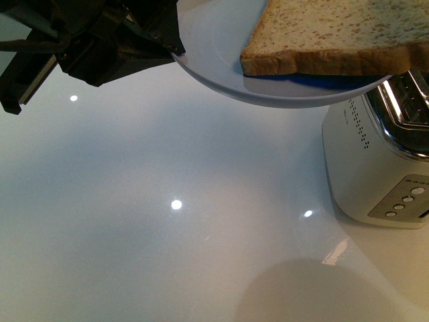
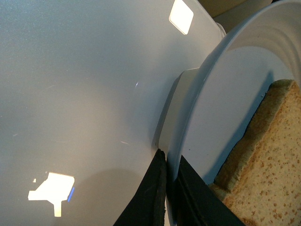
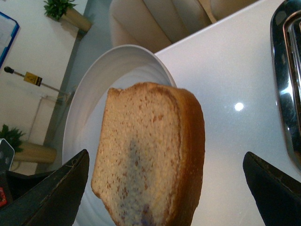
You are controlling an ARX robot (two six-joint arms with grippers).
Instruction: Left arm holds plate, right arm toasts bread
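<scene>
on plate [image 1: 214,60], bread [image 1: 335,33]; l end effector [image 2: 171,193] clamped on rim [image 2: 175,160], r end effector [image 3: 164,188] spread

The left gripper [image 1: 175,48] is black and angular — matte plates and ribs, one pale strip along an outer bar. The right gripper [image 3: 165,156] has dark wedge-shaped fingers [image 3: 52,193] (edges faintly scuffed).

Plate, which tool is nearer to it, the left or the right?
Left. The left tool clamps the plate at its rim; the right tool hangs open, facing the bread.
</scene>
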